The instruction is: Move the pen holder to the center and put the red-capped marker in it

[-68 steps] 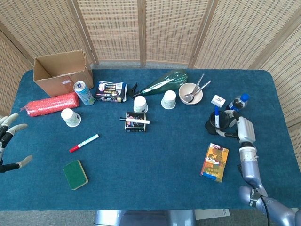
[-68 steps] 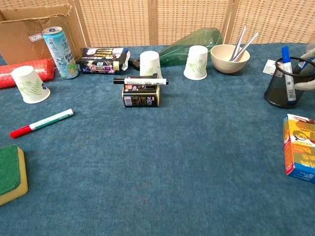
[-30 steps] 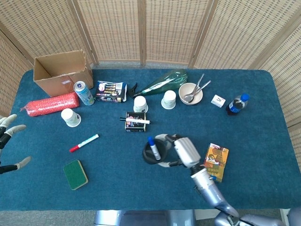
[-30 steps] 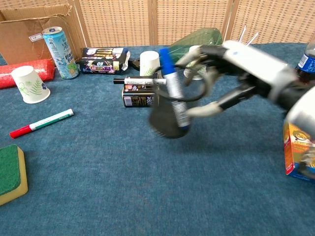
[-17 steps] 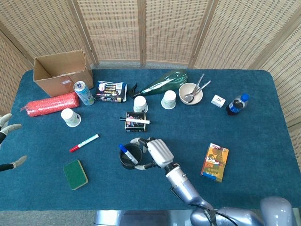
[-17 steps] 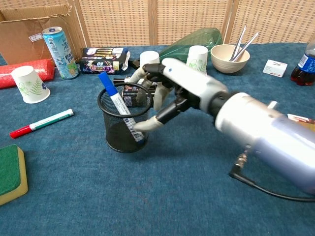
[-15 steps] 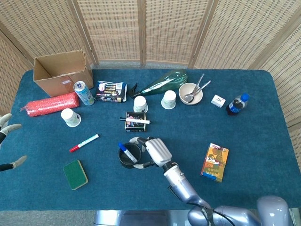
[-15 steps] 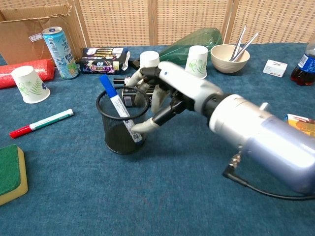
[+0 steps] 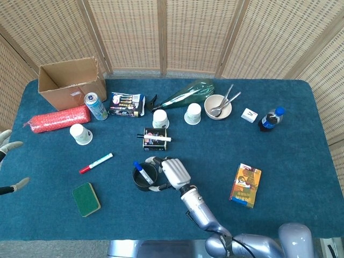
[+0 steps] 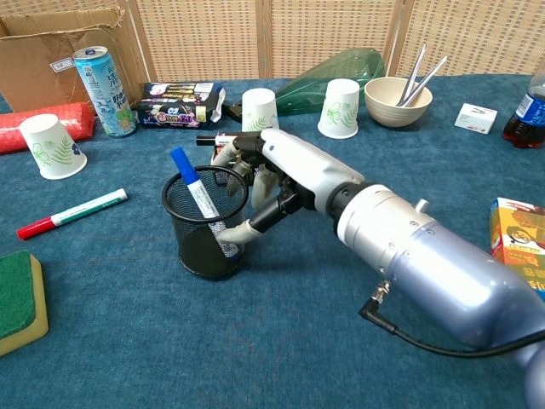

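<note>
Bright, even light — soft shadows, sharp focus, no glare

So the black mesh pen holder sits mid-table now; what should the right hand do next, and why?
Probably let go and pull back. The black mesh pen holder stands upright on the blue cloth with the right hand wrapped around it, while the red-capped marker lies untouched to the left, nearer the open left hand.

You have the pen holder [image 10: 204, 223] standing near the middle of the table [image 9: 301, 161], with a pen [image 10: 191, 185] in it. Your right hand [image 10: 277, 175] holds its right side. The marker [image 10: 71, 212] lies to its left, the sponge [image 10: 17, 300] nearer still.
</note>
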`<move>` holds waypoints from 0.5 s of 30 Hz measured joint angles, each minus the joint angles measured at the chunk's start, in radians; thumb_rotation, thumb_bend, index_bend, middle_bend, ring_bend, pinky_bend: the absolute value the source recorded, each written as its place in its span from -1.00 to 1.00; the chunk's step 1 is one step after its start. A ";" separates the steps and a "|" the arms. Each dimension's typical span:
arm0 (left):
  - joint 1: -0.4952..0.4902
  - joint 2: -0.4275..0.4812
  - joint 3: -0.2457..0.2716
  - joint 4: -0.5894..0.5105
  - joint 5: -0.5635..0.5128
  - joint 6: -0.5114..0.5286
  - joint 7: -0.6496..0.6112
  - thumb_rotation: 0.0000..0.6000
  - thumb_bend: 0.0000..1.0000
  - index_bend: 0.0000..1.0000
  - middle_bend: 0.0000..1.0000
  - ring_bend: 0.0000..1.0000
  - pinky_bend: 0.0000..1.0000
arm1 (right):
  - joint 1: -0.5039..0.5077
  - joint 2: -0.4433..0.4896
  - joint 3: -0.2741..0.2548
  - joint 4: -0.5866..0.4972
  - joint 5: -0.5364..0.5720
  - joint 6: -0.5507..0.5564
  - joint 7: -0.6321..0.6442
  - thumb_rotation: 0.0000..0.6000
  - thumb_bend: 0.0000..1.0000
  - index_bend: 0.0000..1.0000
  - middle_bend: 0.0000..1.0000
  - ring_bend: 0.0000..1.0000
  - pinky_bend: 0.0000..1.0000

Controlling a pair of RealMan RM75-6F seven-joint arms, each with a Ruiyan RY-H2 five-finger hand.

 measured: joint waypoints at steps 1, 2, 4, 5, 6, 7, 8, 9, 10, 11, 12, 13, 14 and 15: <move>0.000 -0.001 0.000 0.001 0.000 0.000 -0.002 1.00 -0.63 -0.57 -1.00 -1.00 -1.00 | -0.001 0.001 -0.005 -0.001 -0.005 0.001 0.006 1.00 -1.00 -0.74 -0.44 -0.30 -0.26; 0.000 -0.002 0.001 0.001 0.001 -0.001 -0.002 1.00 -0.63 -0.57 -1.00 -1.00 -1.00 | -0.001 0.003 -0.008 -0.003 -0.007 0.000 0.011 1.00 -1.00 -0.82 -0.55 -0.39 -0.27; 0.000 -0.003 0.001 0.001 0.004 -0.001 -0.004 1.00 -0.63 -0.57 -1.00 -1.00 -1.00 | -0.002 0.009 -0.013 -0.011 -0.013 -0.003 0.023 1.00 -1.00 -0.98 -0.80 -0.61 -0.31; 0.000 -0.003 0.002 0.001 0.004 -0.001 -0.005 1.00 -0.63 -0.57 -1.00 -1.00 -1.00 | -0.002 0.013 -0.015 -0.015 -0.015 -0.005 0.030 1.00 -1.00 -1.00 -0.85 -0.66 -0.32; 0.000 -0.002 0.001 0.002 0.005 0.000 -0.005 1.00 -0.63 -0.57 -1.00 -1.00 -1.00 | -0.003 0.018 -0.017 -0.021 -0.018 -0.006 0.038 1.00 -1.00 -1.00 -0.90 -0.71 -0.33; 0.001 -0.002 0.001 0.001 0.005 0.002 -0.006 1.00 -0.63 -0.57 -1.00 -1.00 -1.00 | -0.004 0.027 -0.018 -0.027 -0.024 -0.006 0.050 1.00 -1.00 -1.00 -0.93 -0.75 -0.34; 0.001 -0.003 0.001 -0.001 0.007 0.003 -0.007 1.00 -0.63 -0.57 -1.00 -1.00 -1.00 | -0.005 0.036 -0.018 -0.030 -0.028 -0.005 0.058 1.00 -1.00 -1.00 -0.94 -0.76 -0.34; 0.001 -0.003 0.001 -0.002 0.010 0.003 -0.008 1.00 -0.63 -0.57 -1.00 -1.00 -1.00 | -0.006 0.046 -0.018 -0.034 -0.031 -0.004 0.064 1.00 -1.00 -1.00 -0.95 -0.76 -0.34; 0.001 -0.002 0.002 -0.003 0.011 0.003 -0.009 1.00 -0.63 -0.57 -1.00 -1.00 -1.00 | -0.009 0.060 -0.018 -0.038 -0.035 -0.002 0.075 1.00 -1.00 -1.00 -0.95 -0.76 -0.34; 0.001 -0.002 0.002 -0.004 0.012 0.003 -0.010 1.00 -0.63 -0.57 -1.00 -1.00 -1.00 | -0.011 0.069 -0.019 -0.042 -0.037 0.000 0.085 1.00 -1.00 -1.00 -0.95 -0.76 -0.34; 0.002 -0.001 0.002 -0.004 0.012 0.004 -0.011 1.00 -0.63 -0.57 -1.00 -1.00 -1.00 | -0.015 0.078 -0.019 -0.048 -0.040 0.003 0.095 1.00 -1.00 -1.00 -0.95 -0.76 -0.34; 0.003 0.000 0.002 -0.003 0.012 0.007 -0.012 1.00 -0.63 -0.57 -1.00 -1.00 -1.00 | -0.022 0.092 -0.020 -0.056 -0.045 0.011 0.109 1.00 -1.00 -1.00 -0.95 -0.76 -0.34; 0.003 0.001 0.001 -0.003 0.012 0.008 -0.012 1.00 -0.63 -0.57 -1.00 -1.00 -1.00 | -0.028 0.104 -0.022 -0.063 -0.050 0.019 0.117 1.00 -1.00 -1.00 -0.95 -0.76 -0.34; 0.003 0.003 0.001 -0.004 0.012 0.009 -0.013 1.00 -0.63 -0.57 -1.00 -1.00 -1.00 | -0.034 0.117 -0.025 -0.071 -0.056 0.028 0.123 1.00 -1.00 -1.00 -0.94 -0.76 -0.34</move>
